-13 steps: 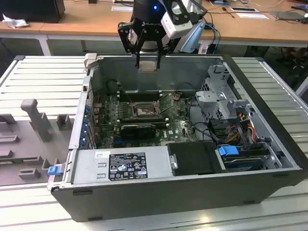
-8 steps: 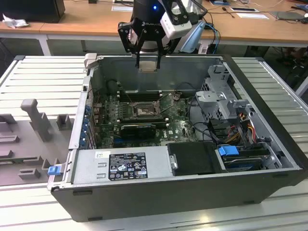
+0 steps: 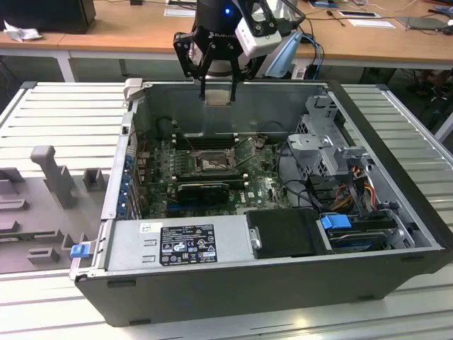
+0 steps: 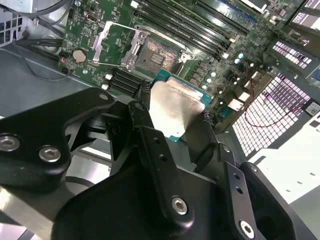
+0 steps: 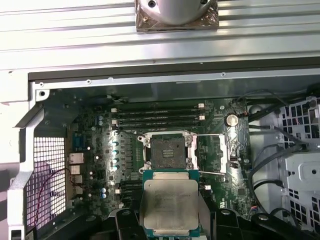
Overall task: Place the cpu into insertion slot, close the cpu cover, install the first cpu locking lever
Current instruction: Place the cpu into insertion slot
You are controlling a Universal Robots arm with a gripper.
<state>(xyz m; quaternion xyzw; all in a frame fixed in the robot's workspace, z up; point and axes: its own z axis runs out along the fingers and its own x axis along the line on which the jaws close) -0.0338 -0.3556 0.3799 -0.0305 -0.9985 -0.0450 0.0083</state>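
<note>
My gripper hangs over the rear wall of the open computer case and is shut on the cpu, a pale square chip. In both wrist views the cpu sits between the black fingers, its silver face showing. The insertion slot lies bare and dark-centred on the green board, lower down and apart from the chip. The cpu cover is swung open beside the slot. Thin wire levers stand raised by the cover.
Memory slots run beside the socket. A black block, a labelled power supply and a black box fill the case front. A drive cage with cables stands at the exterior view's right. Grey fixtures lie outside.
</note>
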